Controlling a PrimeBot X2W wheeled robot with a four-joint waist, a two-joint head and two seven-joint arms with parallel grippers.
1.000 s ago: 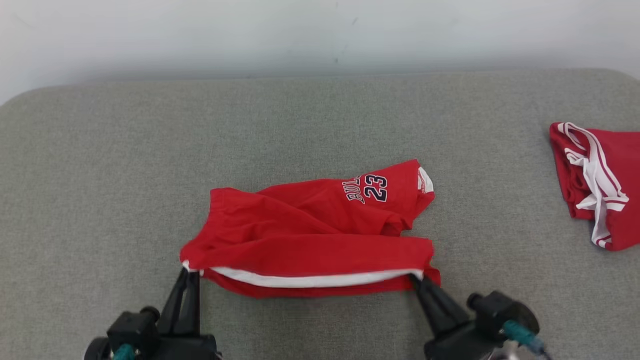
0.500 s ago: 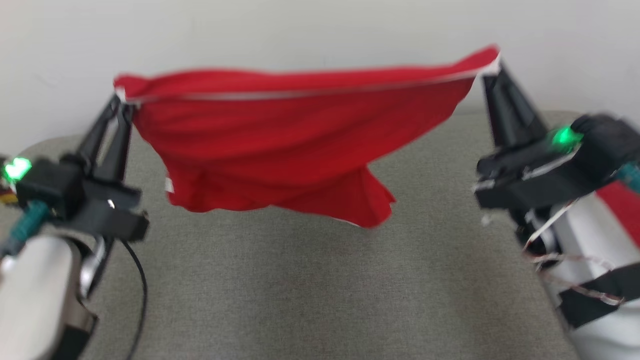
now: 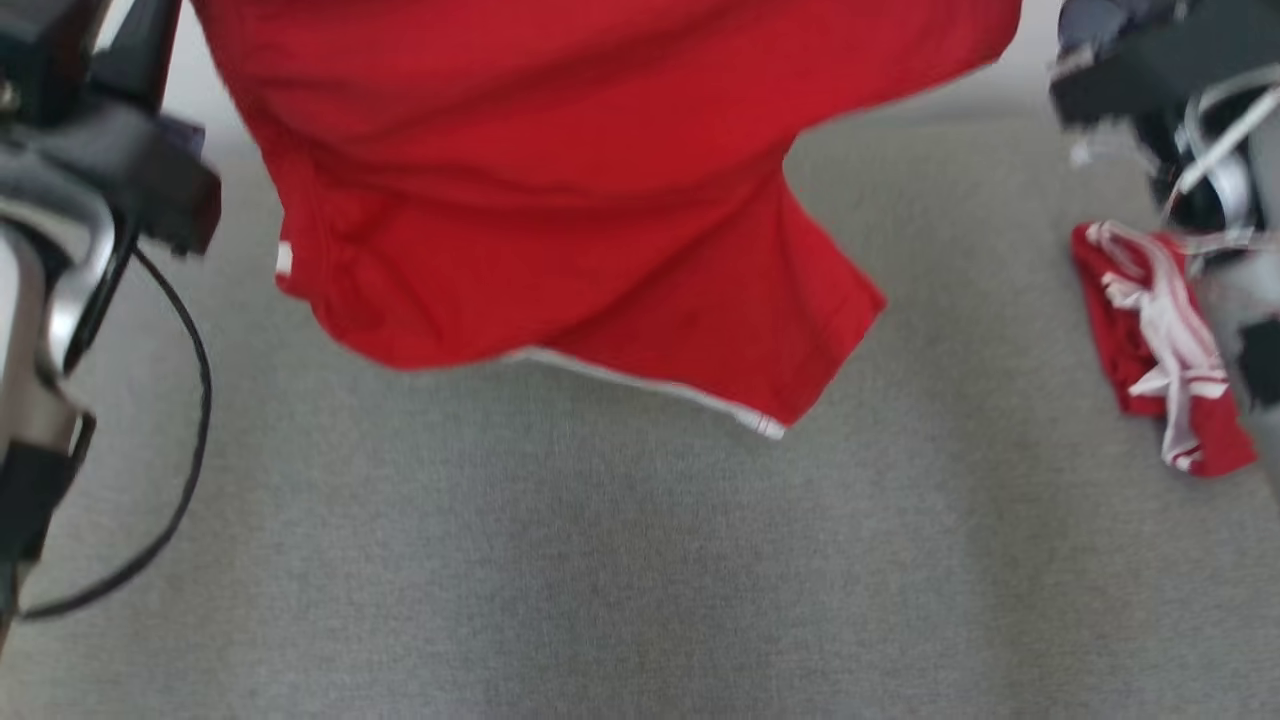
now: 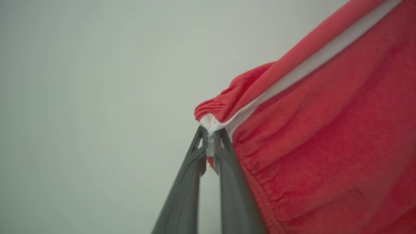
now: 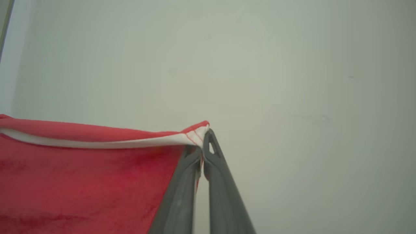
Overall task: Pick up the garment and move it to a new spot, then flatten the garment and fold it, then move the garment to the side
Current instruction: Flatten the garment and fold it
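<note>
I hold the garment (image 3: pixel 560 200) in the air, clear of the grey cushion (image 3: pixel 600 580), so it hangs open and sheds creases before I lay it flat. My left gripper (image 4: pixel 211 134) is clenched on one end of the white-striped band (image 4: pixel 292 85), my right gripper (image 5: pixel 201 143) on the other. The band, its long axis, runs between my arms, roughly level I think, as the head view is blurred; the hem (image 3: pixel 640 385) points right.

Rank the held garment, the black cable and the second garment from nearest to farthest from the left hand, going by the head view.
1. Held garment: pinched in the left hand, upper left.
2. Cable: hanging under that arm, left edge.
3. Second garment: lying on the grey surface, far right.
</note>
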